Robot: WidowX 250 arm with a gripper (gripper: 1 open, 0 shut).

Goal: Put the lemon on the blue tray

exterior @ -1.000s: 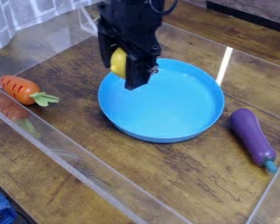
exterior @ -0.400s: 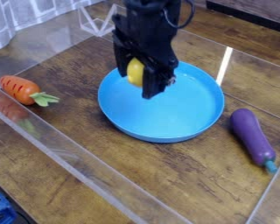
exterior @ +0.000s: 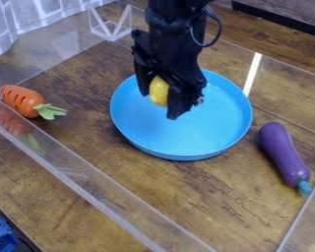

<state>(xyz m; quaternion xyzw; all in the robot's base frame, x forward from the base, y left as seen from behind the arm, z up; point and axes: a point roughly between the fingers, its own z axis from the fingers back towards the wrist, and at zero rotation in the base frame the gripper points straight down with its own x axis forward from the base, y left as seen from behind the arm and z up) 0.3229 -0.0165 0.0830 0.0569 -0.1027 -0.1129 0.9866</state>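
Shifted rightward over the blue tray (exterior: 187, 141) since the earlier frame, my gripper (exterior: 163, 87) pinches the lemon (exterior: 159, 91) between its fingers, near the dish's upper-left part.

brown wood-grained tabletop (exterior: 187, 202) fills most of the view. a clear low wall (exterior: 88, 182) slants from nine toward six o'clock; pale, shiny material (exterior: 29, 22) sits at eleven, and a white strip (exterior: 252, 74) at one.

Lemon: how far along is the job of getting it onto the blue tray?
The lemon is already picked up, gripped by the gripper. In hand: it appears above the blue tray. Left: releasing it there, perhaps after lowering.
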